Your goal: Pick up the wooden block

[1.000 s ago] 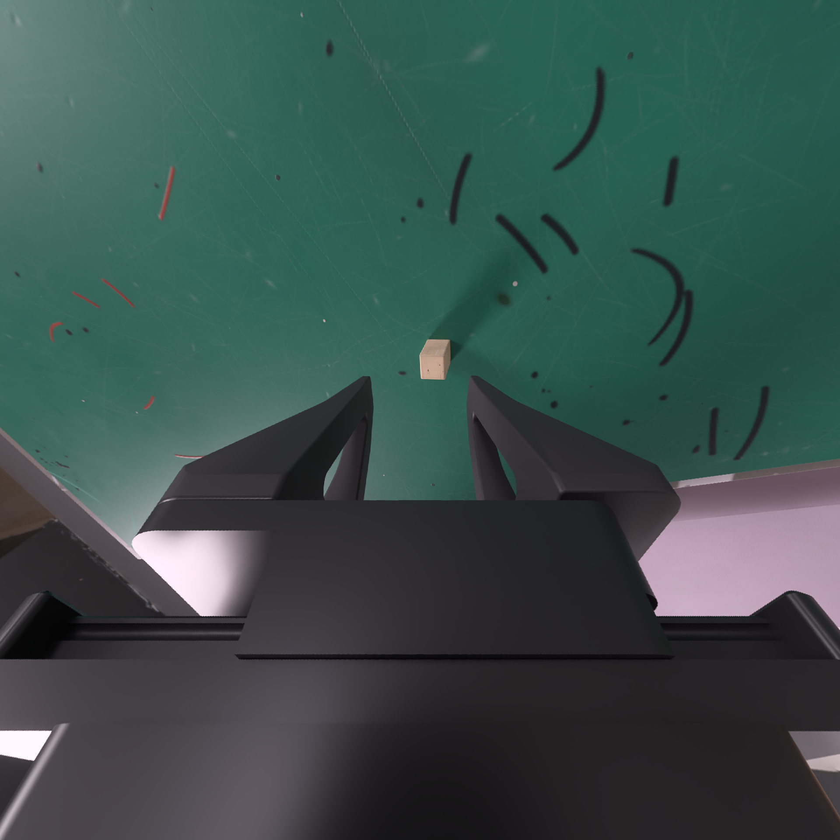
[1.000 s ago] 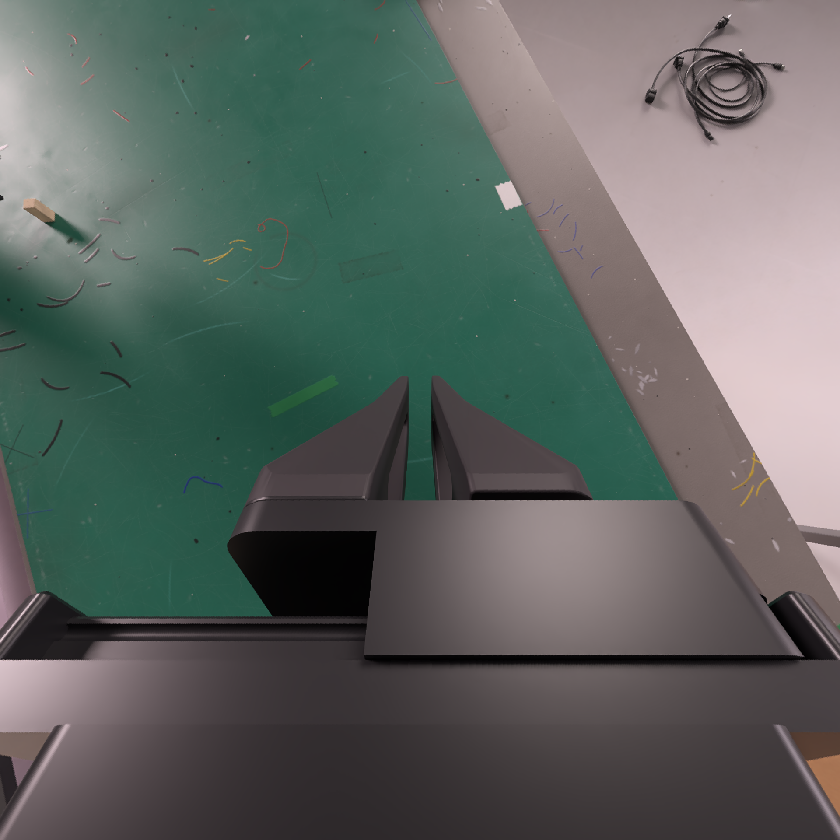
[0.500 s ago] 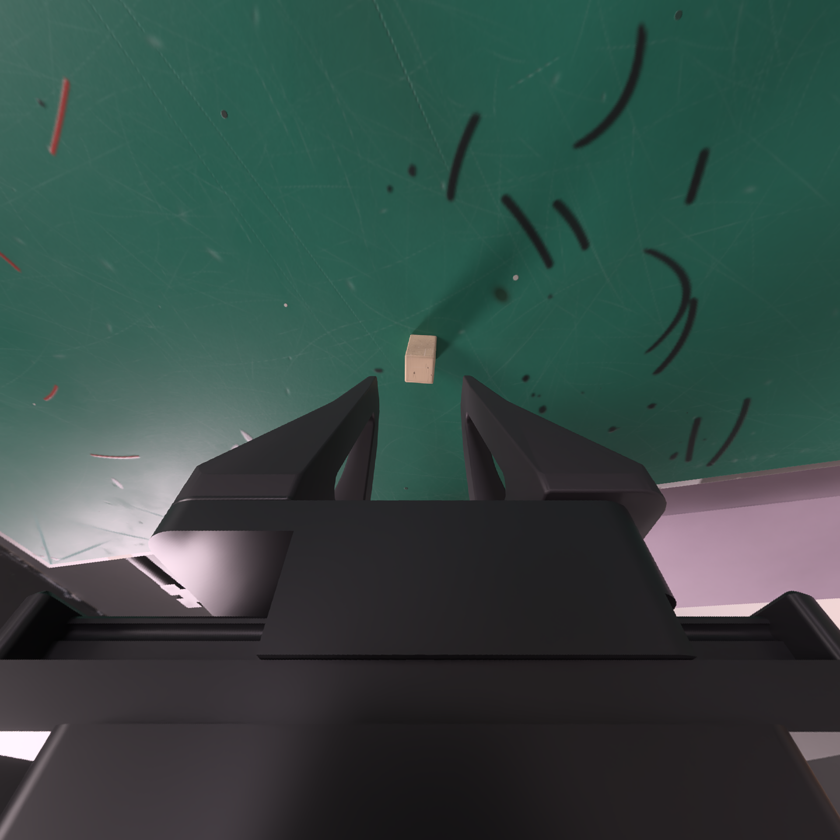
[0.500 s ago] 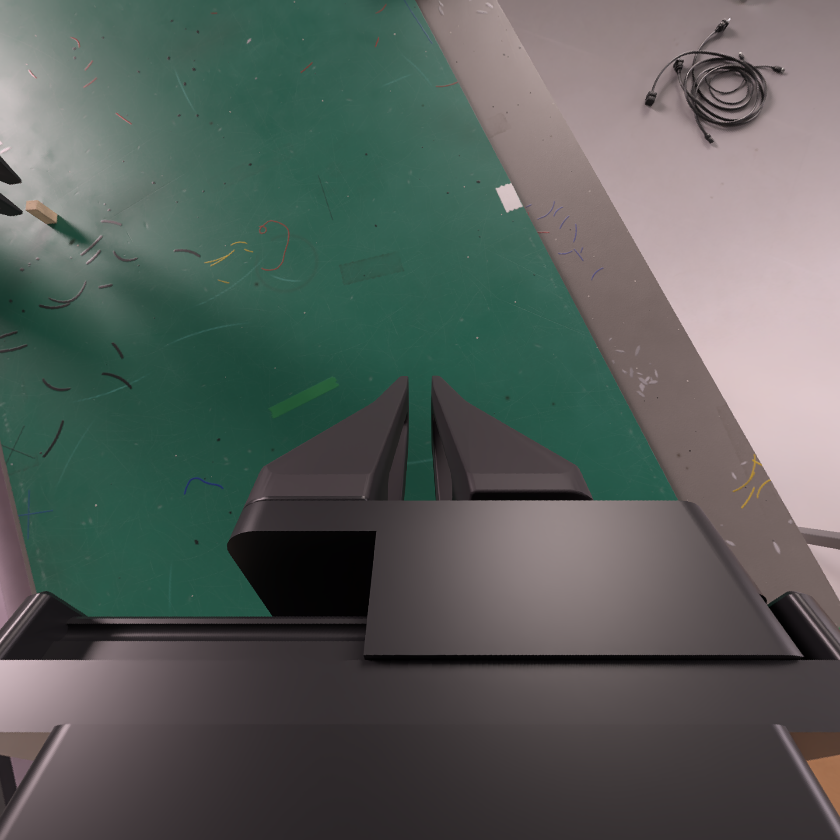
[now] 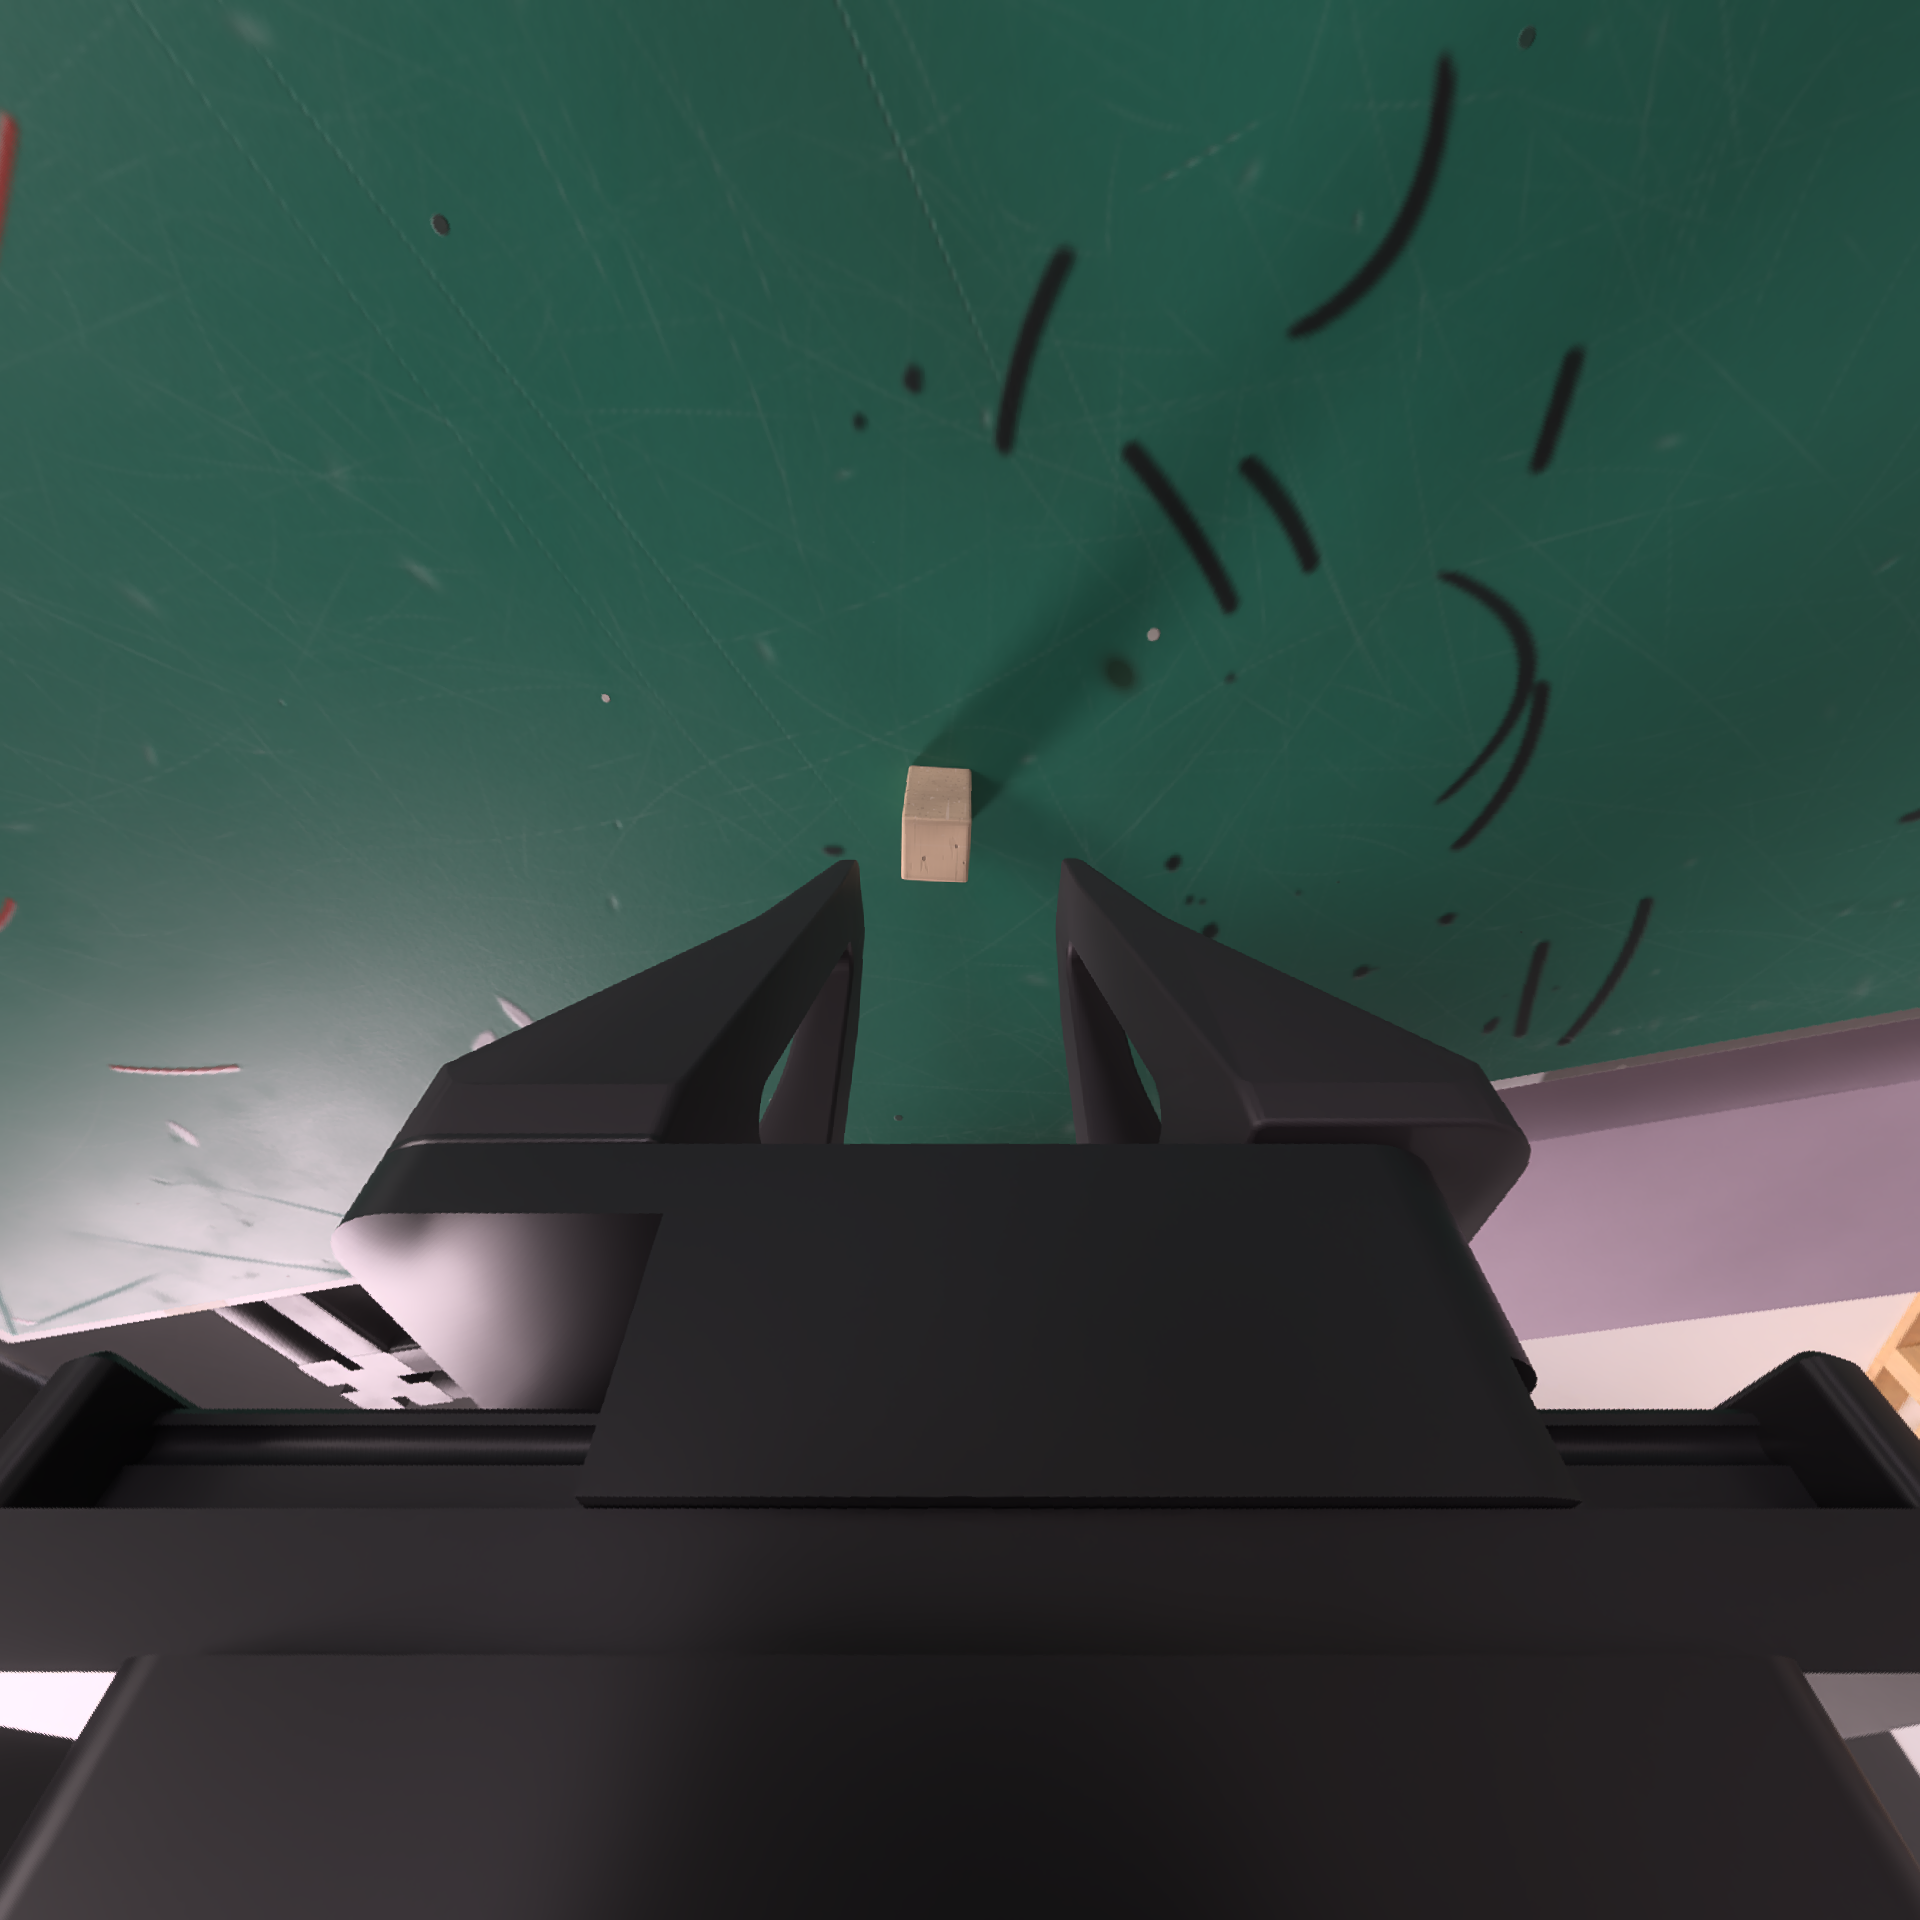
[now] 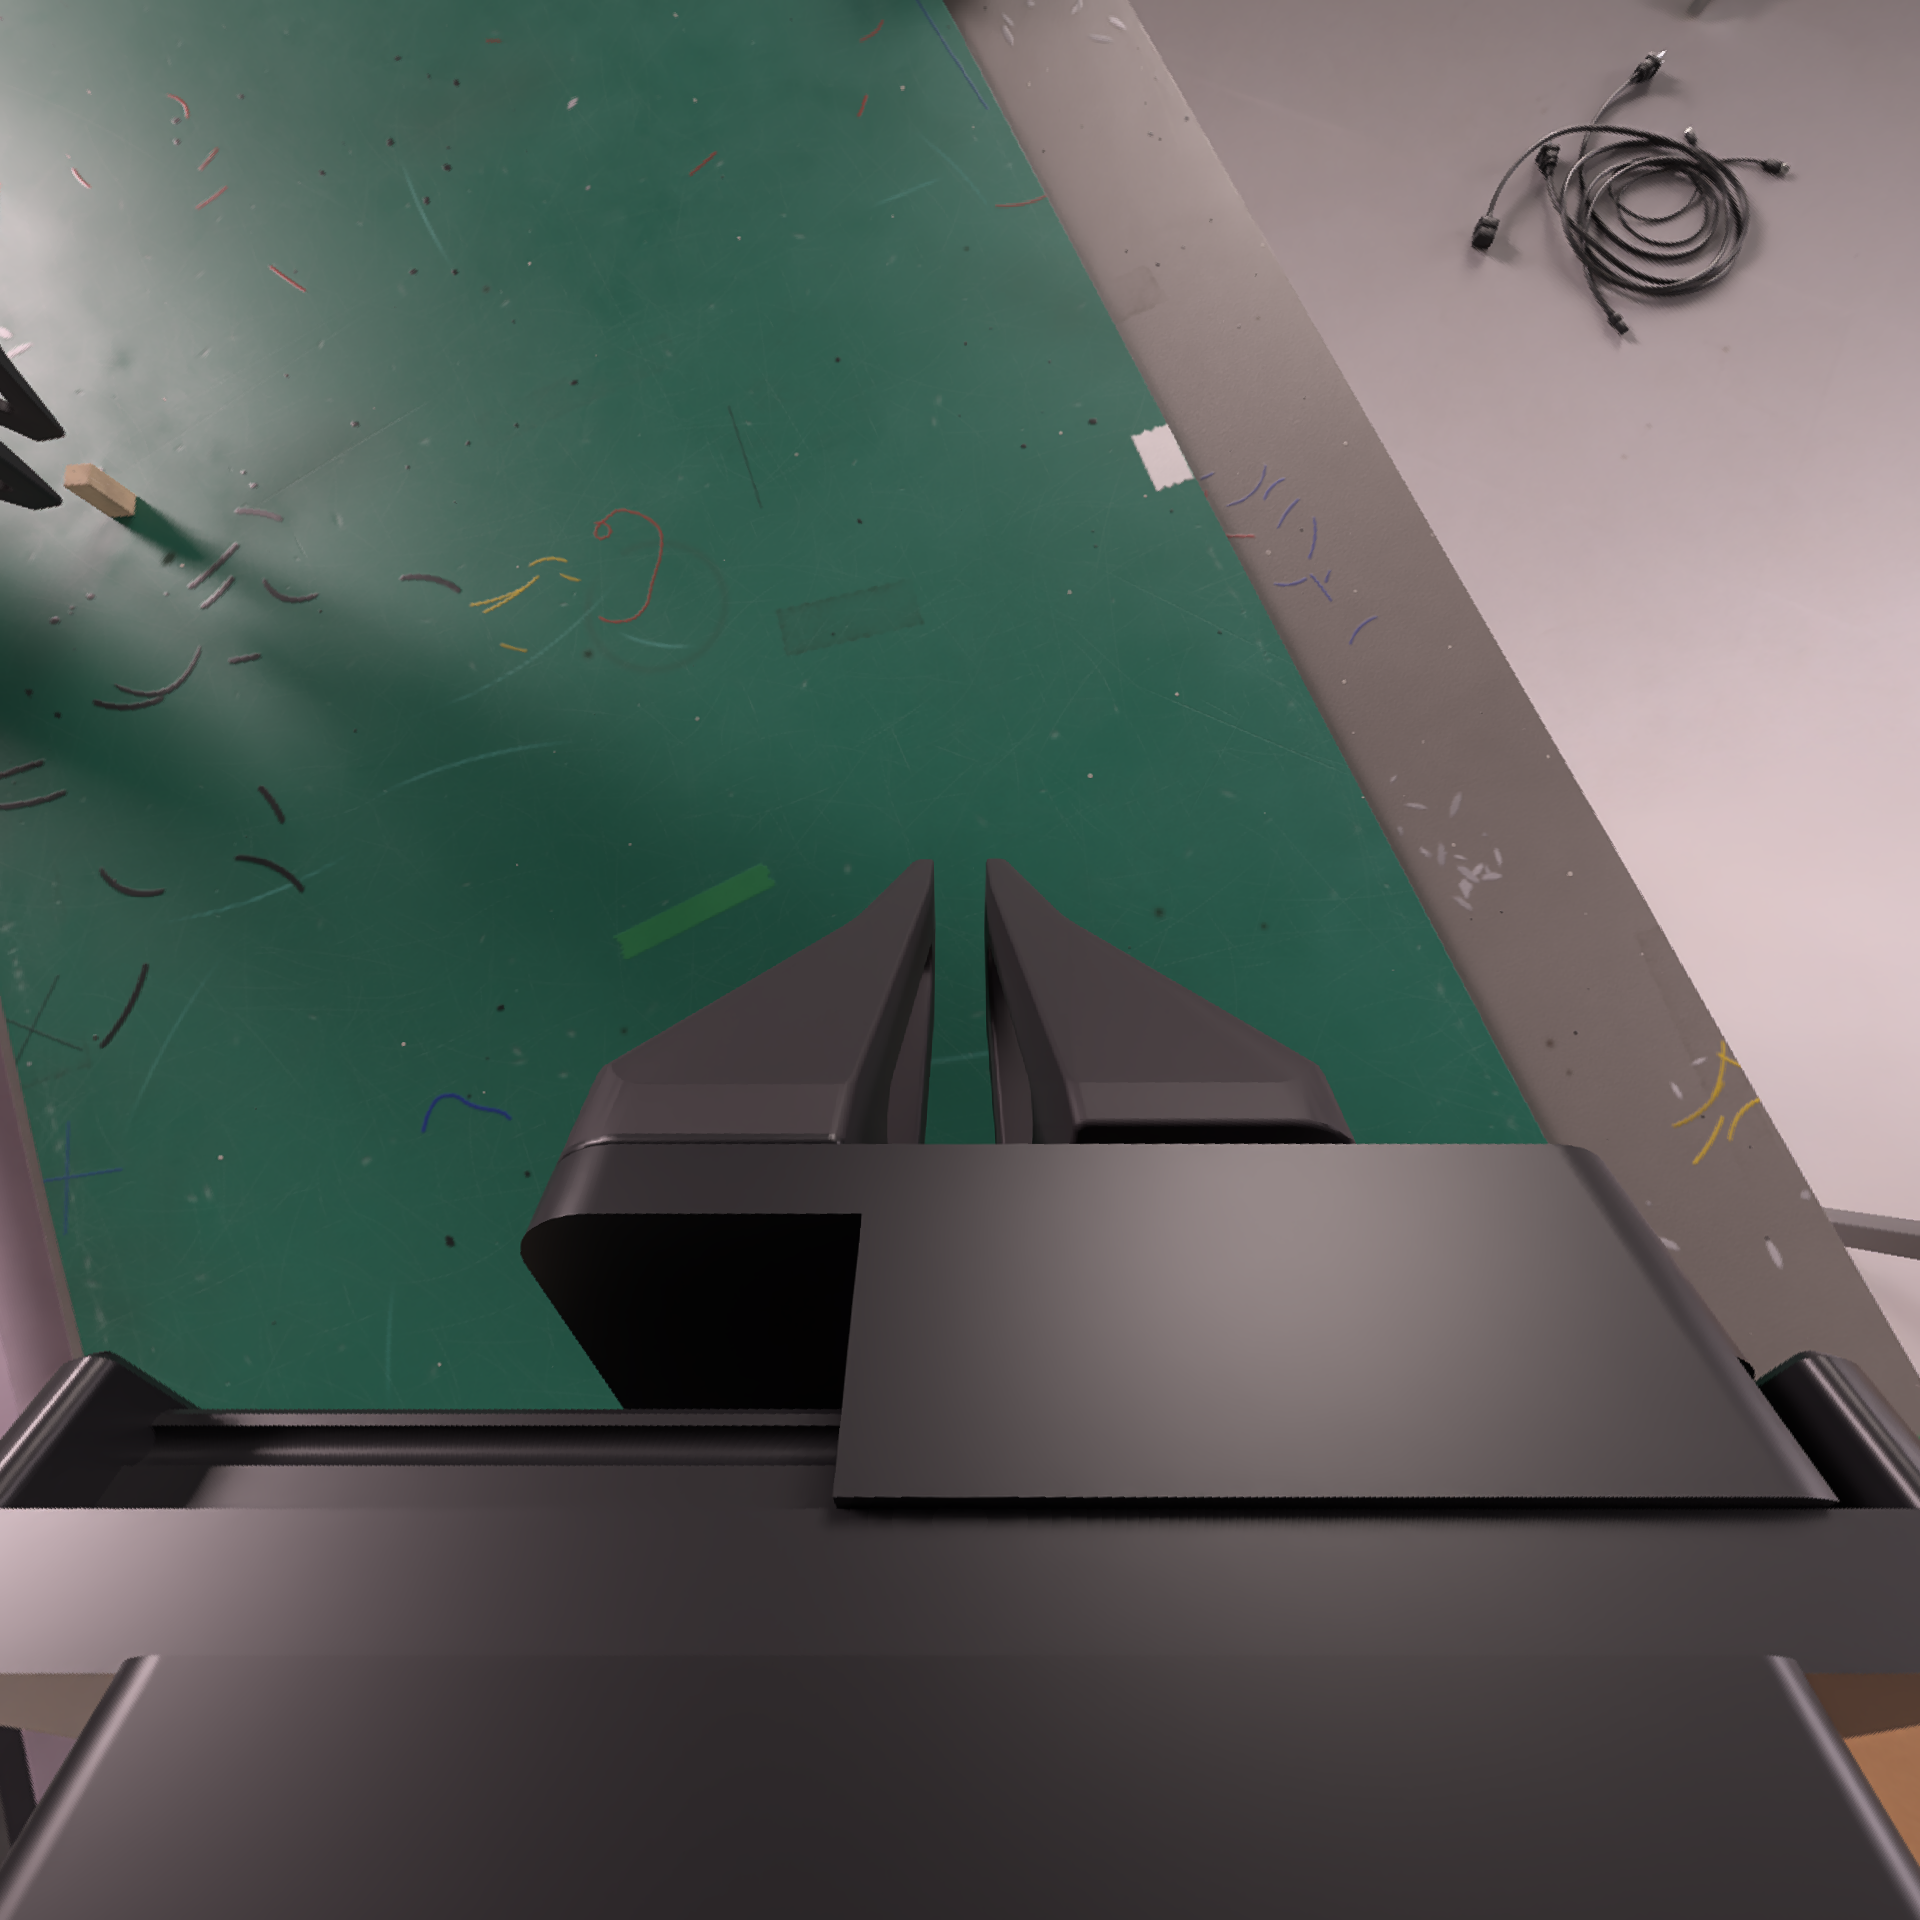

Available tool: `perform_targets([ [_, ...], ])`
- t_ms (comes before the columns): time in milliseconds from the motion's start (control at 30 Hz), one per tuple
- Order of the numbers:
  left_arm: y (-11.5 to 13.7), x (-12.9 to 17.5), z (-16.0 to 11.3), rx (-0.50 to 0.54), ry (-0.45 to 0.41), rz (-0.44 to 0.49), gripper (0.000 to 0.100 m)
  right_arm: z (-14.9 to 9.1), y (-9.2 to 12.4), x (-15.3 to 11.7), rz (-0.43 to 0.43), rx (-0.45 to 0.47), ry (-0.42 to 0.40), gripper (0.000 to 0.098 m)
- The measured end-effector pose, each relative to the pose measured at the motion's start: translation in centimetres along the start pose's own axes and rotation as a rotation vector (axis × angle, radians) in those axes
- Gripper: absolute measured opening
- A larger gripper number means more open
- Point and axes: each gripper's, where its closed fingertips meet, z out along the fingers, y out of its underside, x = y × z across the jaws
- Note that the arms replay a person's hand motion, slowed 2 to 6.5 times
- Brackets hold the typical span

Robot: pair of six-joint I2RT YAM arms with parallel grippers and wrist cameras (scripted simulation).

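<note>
A small pale wooden block (image 5: 936, 826) lies on the green mat (image 5: 520, 520). My left gripper (image 5: 958, 875) is open and empty; the block sits just beyond its fingertips, a little left of the middle of the gap. In the right wrist view the block (image 6: 101, 489) is at the far left, with the left gripper's fingertips (image 6: 29, 457) just left of it. My right gripper (image 6: 959, 873) is shut and empty, far from the block, above the mat.
The mat (image 6: 727, 416) carries scattered pen marks and a green tape strip (image 6: 694, 912). A grey table border (image 6: 1403, 675) runs along the mat's right side. A coiled black cable (image 6: 1642, 213) lies on the pale floor beyond. The mat's near edge (image 5: 1714, 1039) shows at right.
My left gripper has moved toward the block and turned, so the block now lies close in front of its open fingertips. The right gripper has not moved.
</note>
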Motion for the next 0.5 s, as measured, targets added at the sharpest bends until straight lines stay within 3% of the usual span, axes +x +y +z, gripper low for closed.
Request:
perform_targets([
  [500,0.35,-0.3,0.53,-0.092,0.014,0.012,0.03,-0.1,-0.14,0.07,-0.002,0.001,0.002,0.0076],
])
